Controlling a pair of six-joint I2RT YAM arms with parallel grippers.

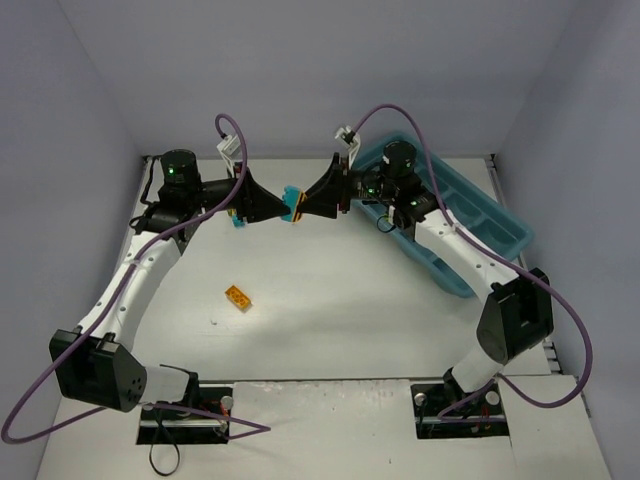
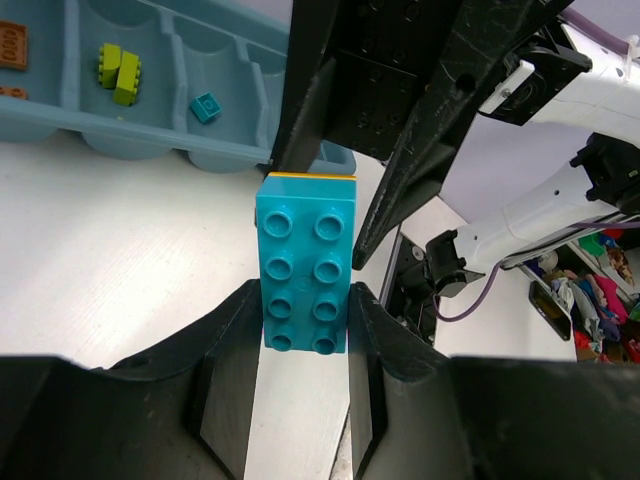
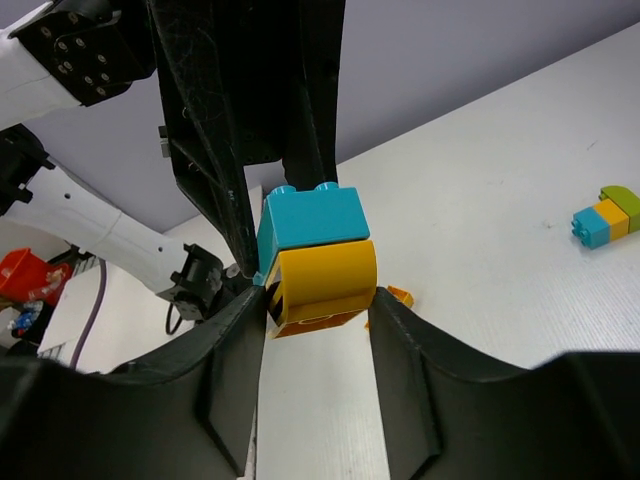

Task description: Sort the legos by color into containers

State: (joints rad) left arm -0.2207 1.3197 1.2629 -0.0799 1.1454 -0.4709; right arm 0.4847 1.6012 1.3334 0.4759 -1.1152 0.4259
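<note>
A two-colour stack, a cyan brick (image 2: 305, 262) joined to a yellow-orange piece (image 3: 322, 285), hangs in the air between both grippers (image 1: 293, 203). My left gripper (image 2: 300, 305) is shut on the cyan brick's sides. My right gripper (image 3: 318, 300) is shut on the yellow-orange piece, facing the left one (image 1: 278, 207). The teal tray (image 1: 500, 235) lies at the right behind my right gripper (image 1: 310, 200). In the left wrist view its compartments hold a brown brick (image 2: 12, 45), lime bricks (image 2: 120, 72) and a small cyan brick (image 2: 205, 106).
A loose yellow-orange brick (image 1: 238, 298) lies on the white table left of centre. A small cyan, orange and lime stack (image 3: 607, 215) lies on the table near my left gripper (image 1: 237, 222). Grey walls close in the back and sides.
</note>
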